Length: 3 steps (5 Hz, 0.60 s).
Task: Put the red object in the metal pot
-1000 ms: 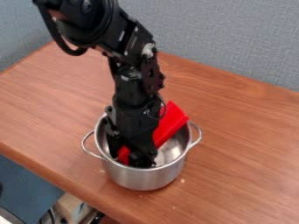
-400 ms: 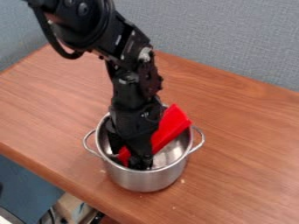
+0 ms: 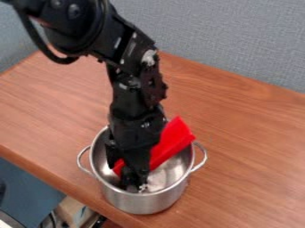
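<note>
On a brown wooden table: metal pot near the front edge. Inside the pot: red block, tilted, upper end leaning on the far rim and sticking above it. Black claw pointing straight down into the pot, with the block between its fingers. Claw state: cannot tell whether it is closed on the block, fingertips too dark.

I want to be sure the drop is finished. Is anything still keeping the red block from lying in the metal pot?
Possibly the gripper, but I cannot tell whether it is still holding the block, as the fingertips are too dark. The red block is already partly inside the metal pot, leaning tilted over the far rim. The gripper hangs inside the pot with the block between its jaws.
</note>
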Available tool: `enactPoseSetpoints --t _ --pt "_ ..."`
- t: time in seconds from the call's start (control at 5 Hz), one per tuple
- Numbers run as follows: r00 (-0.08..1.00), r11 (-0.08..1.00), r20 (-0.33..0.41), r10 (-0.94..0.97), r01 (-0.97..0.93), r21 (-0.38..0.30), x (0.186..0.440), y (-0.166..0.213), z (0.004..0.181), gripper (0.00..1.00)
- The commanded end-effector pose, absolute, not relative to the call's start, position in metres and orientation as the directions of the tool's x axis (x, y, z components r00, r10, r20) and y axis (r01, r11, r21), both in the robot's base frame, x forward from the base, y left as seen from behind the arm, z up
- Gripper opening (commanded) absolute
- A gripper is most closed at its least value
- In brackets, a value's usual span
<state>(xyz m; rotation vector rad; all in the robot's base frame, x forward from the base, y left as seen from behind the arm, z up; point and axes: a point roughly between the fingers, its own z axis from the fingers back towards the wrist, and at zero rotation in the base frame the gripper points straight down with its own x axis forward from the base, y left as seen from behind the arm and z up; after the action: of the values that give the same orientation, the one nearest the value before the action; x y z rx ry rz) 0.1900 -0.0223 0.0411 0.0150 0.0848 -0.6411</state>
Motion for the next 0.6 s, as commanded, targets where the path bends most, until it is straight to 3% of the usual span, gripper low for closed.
enactPoseSetpoints --t 0.0,0.2,0.4 --pt "0.8 0.802 -0.054 -0.597 0.598 -0.006 0.1954 -0.0302 0.0432 1.0" --pt "0.809 0.812 -0.073 -0.583 0.584 -0.014 0.1936 -0.0321 0.0337 1.0" --pt "0.793 0.795 -0.067 -0.606 0.607 -0.008 0.1953 -0.0399 0.0399 1.0"
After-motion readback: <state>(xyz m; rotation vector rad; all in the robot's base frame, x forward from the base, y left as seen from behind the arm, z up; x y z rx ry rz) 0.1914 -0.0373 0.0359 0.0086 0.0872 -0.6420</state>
